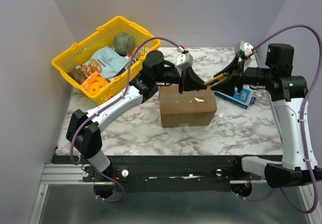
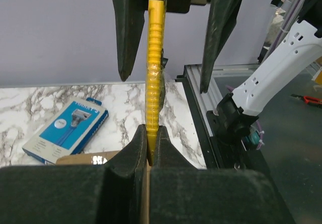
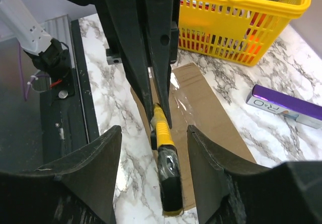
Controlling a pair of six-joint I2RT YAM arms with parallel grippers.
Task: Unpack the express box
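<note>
The express box (image 1: pixel 187 107) is a brown carton with a taped seam, closed, in the middle of the table. It also shows in the right wrist view (image 3: pixel 204 108). My left gripper (image 1: pixel 187 85) hovers over its far edge, shut on the blade end of a yellow-and-black utility knife (image 1: pixel 210 81). In the left wrist view the left gripper (image 2: pixel 150 133) pinches the yellow knife (image 2: pixel 153 73). My right gripper (image 3: pixel 155 131) is open, its fingers (image 3: pixel 85 173) on either side of the knife's handle (image 3: pixel 168 173) without touching it.
A yellow basket (image 1: pixel 68 65) with groceries stands at the back left. A blue flat box (image 1: pixel 237 98) lies under the right gripper and shows in the left wrist view (image 2: pixel 65 128). A slim purple box (image 3: pixel 287 105) lies beyond the carton.
</note>
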